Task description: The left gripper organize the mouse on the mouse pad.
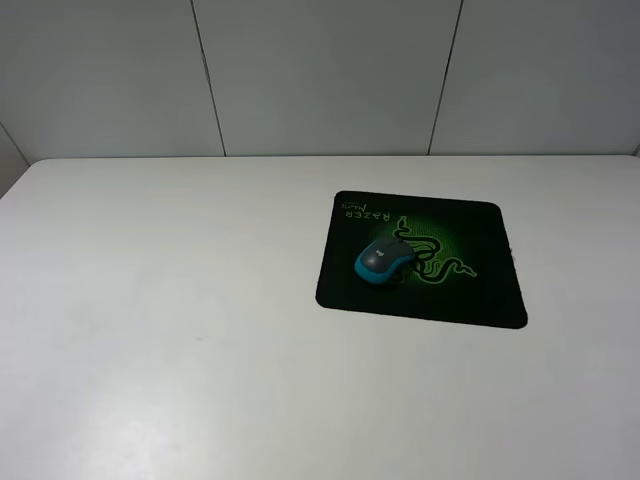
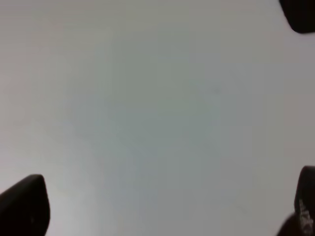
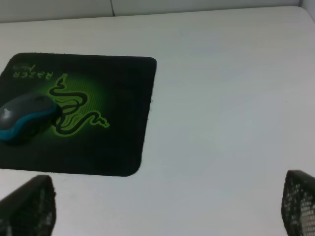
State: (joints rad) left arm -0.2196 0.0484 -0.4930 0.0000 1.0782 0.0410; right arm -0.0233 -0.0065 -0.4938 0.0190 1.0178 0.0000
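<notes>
Currently the mouse [image 1: 385, 260] sits on the mouse pad [image 1: 480, 275], on the pad's left half, its body overlapping the left edge of the green snake emblem. The pad lies flat on the white surface [image 1: 170, 320], right of centre and toward the far side, with its green lettering at the far left corner. In the exterior high view no arm appears.

Left wrist view: the left pincer [image 2: 162, 206] is spread wide, with dark fingertips [image 2: 24, 204] at opposite edges of the picture and only bare white surface between them; it holds nothing. A corner of the pad, but not the mouse, shows in that view.

Right wrist view: the right pincer [image 3: 167, 206] is likewise spread wide and empty, fingertips [image 3: 29, 206] at the picture's edges. Beyond it lie the pad and the mouse [image 3: 27, 118], well apart from the fingertips.
</notes>
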